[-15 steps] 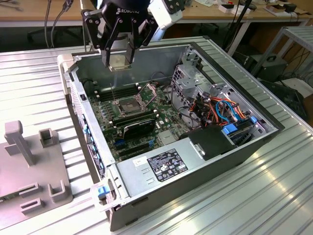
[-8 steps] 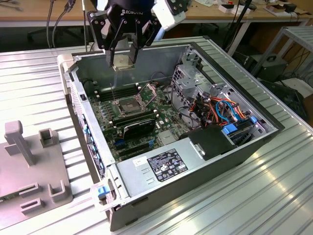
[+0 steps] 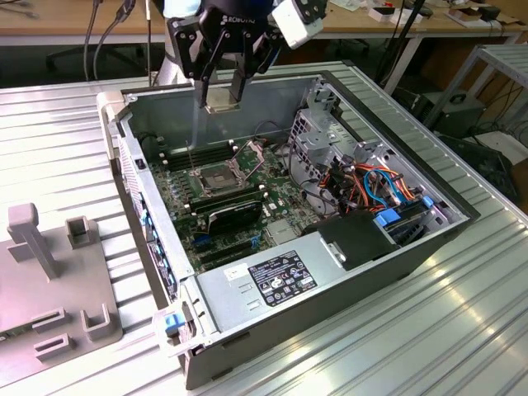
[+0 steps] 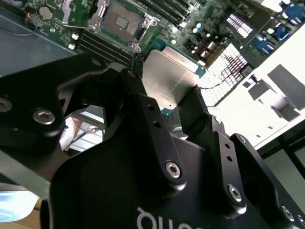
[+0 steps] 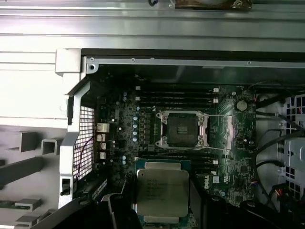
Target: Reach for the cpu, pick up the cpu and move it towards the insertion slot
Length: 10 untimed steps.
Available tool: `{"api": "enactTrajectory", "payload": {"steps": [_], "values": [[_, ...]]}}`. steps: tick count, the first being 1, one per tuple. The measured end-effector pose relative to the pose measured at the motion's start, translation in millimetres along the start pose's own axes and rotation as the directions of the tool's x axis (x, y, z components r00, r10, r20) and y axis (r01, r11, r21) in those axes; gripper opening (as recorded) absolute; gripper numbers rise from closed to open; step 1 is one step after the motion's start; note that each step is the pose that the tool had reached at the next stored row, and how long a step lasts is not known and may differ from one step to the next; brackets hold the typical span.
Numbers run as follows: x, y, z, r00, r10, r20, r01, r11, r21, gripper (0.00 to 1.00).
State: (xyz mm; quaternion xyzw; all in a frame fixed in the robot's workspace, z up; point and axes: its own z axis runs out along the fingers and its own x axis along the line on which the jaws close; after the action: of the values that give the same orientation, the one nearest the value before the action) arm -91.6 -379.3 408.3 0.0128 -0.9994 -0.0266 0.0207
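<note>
- Second wrist view: the gripper (image 4: 174, 102) has its black fingers (image 4: 147, 124) clamped on the cpu (image 4: 169, 78).
- Exterior view: the cpu (image 3: 221, 97) hangs in the air above the open computer case (image 3: 462, 216).
- Below it, the insertion slot (image 3: 214, 178) lies open on the motherboard (image 3: 285, 194).

— What did the claw (image 3: 224, 89) look like?

— All matte black. Two jointed fingers (image 4: 155, 133) were built from flat bars, with round silver screws (image 4: 173, 169) sunk in at the joints.

— Any markings?

— White lettering ran across the black body (image 4: 143, 200) behind the fingers.

— And above the claw?

— A white boxy block (image 3: 297, 21) sat beside the wrist, on the exterior view's right.
</note>
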Motion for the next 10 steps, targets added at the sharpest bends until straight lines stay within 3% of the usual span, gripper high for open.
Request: {"api": "enactTrajectory", "payload": {"steps": [5, 10], "values": [[-10.2, 10.1, 3.8, 1.0000, 0.000, 0.0000, 0.000, 1.0000, -0.0001, 0.54], [-12.1, 11.0, 4.4, 1.0000, 0.000, -0.0001, 0.000, 1.0000, 0.0007, 0.54]]}}
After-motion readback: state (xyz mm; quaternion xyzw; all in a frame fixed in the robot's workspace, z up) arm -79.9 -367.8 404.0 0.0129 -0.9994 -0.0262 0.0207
